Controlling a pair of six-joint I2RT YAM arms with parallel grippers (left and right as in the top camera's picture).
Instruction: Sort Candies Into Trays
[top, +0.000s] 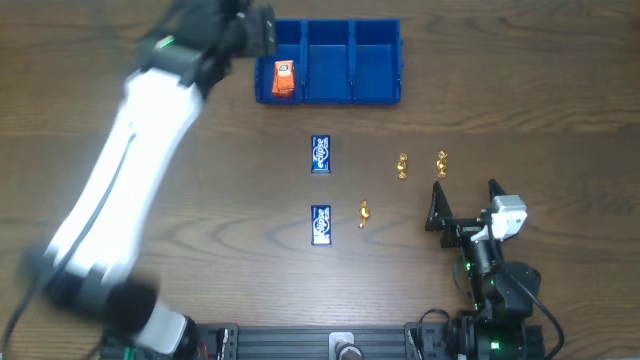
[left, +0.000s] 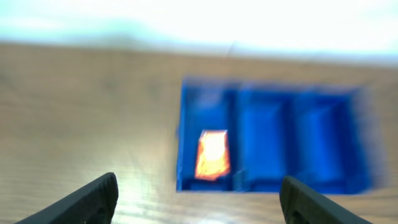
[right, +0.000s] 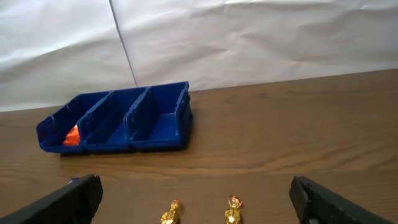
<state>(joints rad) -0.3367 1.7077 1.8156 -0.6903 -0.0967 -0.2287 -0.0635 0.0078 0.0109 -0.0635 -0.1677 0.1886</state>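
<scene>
Wooden tabletop (top: 200, 200), sorting barely begun.
One orange candy (top: 284, 79) lies in the blue tray (top: 328, 98), left-end compartment; two blue candies (top: 320, 155) (top: 320, 224) and three gold candies (top: 402, 166) (top: 441, 164) (top: 364, 214) remain loose. Both arms' jaws gape wide, empty.

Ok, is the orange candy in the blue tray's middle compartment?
No, the orange wrapped candy lies in an end compartment of the blue plastic tray.
</scene>
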